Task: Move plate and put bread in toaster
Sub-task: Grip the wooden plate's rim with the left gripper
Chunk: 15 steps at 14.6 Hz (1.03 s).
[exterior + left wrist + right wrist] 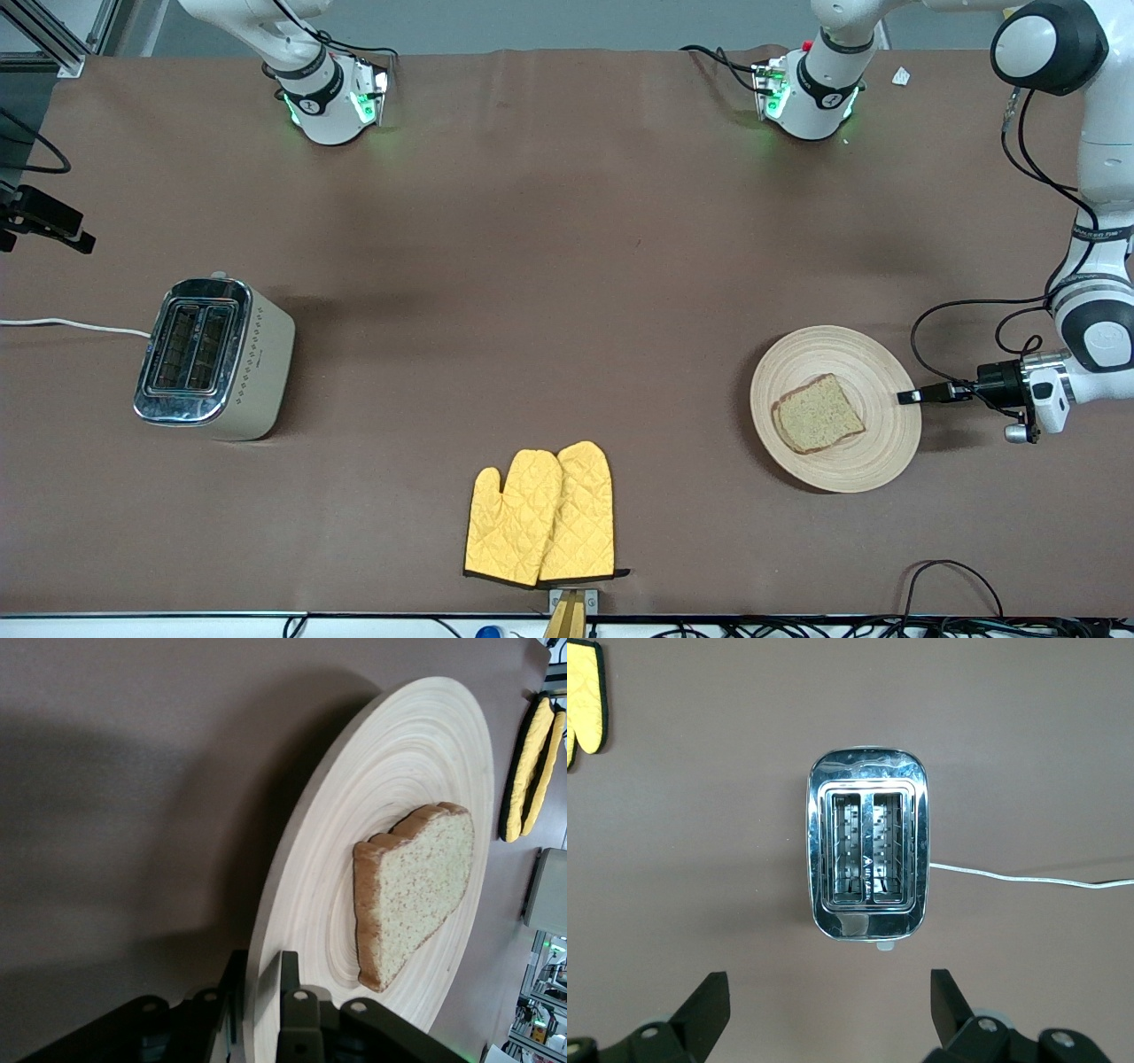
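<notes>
Plate on brown tbl cloth

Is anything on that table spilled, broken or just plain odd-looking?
Nothing stands out. The bread lies flat on the plate, whose rim the left tool is closing on. The toaster stands upright with empty slots, the open right tool above it. Two yellow oven mitts overlap neatly near the table's front edge.

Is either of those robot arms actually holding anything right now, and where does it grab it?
The left pincer is still closing on the rim of the plate, at the left arm's end. The right pincer holds nothing.
</notes>
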Available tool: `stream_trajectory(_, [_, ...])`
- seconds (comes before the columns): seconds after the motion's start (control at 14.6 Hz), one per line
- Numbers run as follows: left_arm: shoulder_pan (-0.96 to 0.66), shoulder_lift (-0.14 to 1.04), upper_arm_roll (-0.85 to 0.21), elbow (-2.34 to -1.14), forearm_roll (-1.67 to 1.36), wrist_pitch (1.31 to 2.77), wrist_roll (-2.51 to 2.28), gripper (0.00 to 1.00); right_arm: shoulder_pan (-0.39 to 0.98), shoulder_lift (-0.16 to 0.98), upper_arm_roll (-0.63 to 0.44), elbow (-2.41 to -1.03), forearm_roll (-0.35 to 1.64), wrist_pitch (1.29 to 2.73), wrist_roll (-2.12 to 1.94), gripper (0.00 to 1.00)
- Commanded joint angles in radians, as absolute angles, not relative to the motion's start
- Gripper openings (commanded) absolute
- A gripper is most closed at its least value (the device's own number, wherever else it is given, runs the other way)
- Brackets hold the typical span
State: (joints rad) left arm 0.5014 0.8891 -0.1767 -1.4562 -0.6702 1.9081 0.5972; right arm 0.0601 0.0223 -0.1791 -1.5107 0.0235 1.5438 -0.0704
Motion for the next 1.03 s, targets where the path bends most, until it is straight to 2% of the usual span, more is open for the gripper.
stream_trajectory(0.0, [0.508, 0.902, -0.181, -1.442, -0.692, 1.910, 0.624, 0.09, 0.063, 0.008, -0.179, -1.525, 0.029, 1.542, -0.064, 1.00])
stream_trajectory(0.14, [0.506, 0.897, -0.181, -1.443, -0.690, 1.907, 0.635, 0.02, 0.064, 0.008, -0.179, -1.525, 0.029, 1.542, -0.064, 1.00])
stream_trajectory(0.34, [0.505, 0.888, -0.201, -1.445, -0.689, 1.835, 0.692, 0.00, 0.063, 0.008, -0.179, -1.525, 0.029, 1.542, -0.064, 1.00])
stream_trajectory(0.55, [0.509, 0.867, -0.276, -1.445, -0.696, 1.744, 0.697, 0.00, 0.063, 0.008, -0.179, -1.525, 0.029, 1.542, -0.064, 1.00])
stream_trajectory(0.96, [0.497, 0.854, -0.451, -1.491, -0.696, 1.726, 0.667, 0.00, 0.063, 0.008, -0.179, -1.525, 0.029, 1.545, -0.064, 1.00])
